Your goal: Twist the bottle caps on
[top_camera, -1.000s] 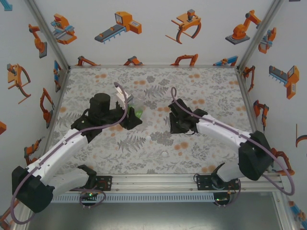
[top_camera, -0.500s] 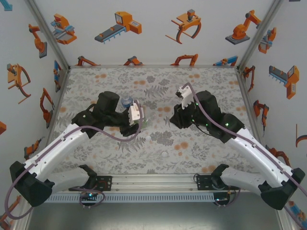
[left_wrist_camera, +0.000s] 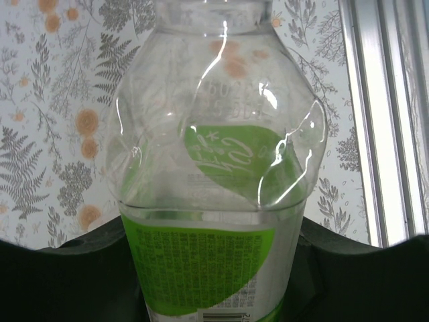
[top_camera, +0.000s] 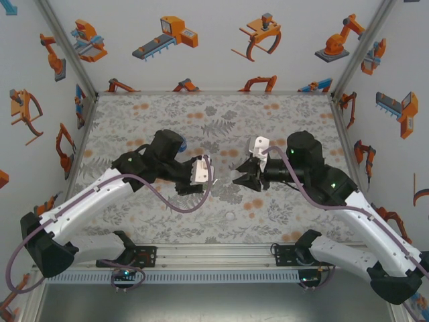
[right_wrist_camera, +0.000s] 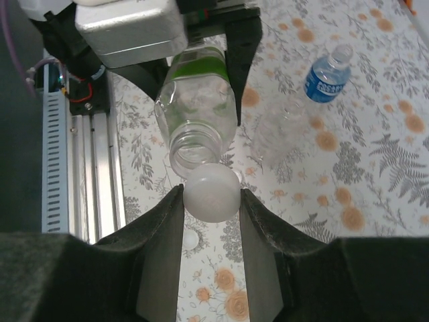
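My left gripper (left_wrist_camera: 214,285) is shut on the green-labelled bottle (left_wrist_camera: 218,194), its black fingers (left_wrist_camera: 53,282) pressing both sides of the label. In the right wrist view this bottle (right_wrist_camera: 198,107) lies tilted in the air, its open mouth facing a white bottle cap (right_wrist_camera: 212,193). My right gripper (right_wrist_camera: 212,200) is shut on that cap, which sits just at the mouth's rim. From above, the right gripper (top_camera: 238,178) faces the left arm over the middle of the table.
A blue-labelled bottle (right_wrist_camera: 326,75) and a colourless bottle (right_wrist_camera: 281,137) are on the flowered table beyond. Another loose cap (right_wrist_camera: 191,238) lies on the table under my right fingers. The aluminium rail (right_wrist_camera: 74,168) runs along the near edge.
Both arms have swung in toward the table's middle. The left one brought the green-labelled bottle across, and the right gripper turned to face it with the cap.
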Robot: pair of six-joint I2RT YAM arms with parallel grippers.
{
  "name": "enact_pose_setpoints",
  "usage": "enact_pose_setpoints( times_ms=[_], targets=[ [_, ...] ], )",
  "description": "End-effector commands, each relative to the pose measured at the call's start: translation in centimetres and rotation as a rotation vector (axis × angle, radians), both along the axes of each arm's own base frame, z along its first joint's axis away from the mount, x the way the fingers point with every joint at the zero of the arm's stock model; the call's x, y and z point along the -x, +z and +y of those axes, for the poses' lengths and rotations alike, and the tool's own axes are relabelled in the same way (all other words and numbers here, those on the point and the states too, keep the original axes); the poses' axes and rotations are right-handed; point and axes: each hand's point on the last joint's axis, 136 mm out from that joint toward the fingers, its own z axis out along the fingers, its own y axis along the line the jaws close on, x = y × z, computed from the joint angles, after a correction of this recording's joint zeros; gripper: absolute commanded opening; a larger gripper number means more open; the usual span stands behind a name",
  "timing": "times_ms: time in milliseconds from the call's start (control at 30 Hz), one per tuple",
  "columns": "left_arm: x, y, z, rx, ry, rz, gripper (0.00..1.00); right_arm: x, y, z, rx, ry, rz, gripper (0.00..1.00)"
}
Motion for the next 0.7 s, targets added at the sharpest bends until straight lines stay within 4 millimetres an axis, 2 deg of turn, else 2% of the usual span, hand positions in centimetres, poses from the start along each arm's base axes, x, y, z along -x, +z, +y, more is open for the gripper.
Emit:
enact_pose_setpoints(
  times_ms=[0,233,667],
  targets=[
    [1.1,1.3,-0.6,0.032,-0.070,-0.001,0.00,1.5,0.9,0.4,-0.036,0.101,-0.064,0.10],
    [1.5,0.9,-1.1,0.020,-0.087,0.011,0.00,1.9,0.7,0.5,-0.050,0.118,-0.070,0.09],
    [1.7,1.4,-1.9,0.047,-0.093,0.046,0.00,2.4,0.1,0.7,-0.052,0.143,-0.056,0.07]
  ],
)
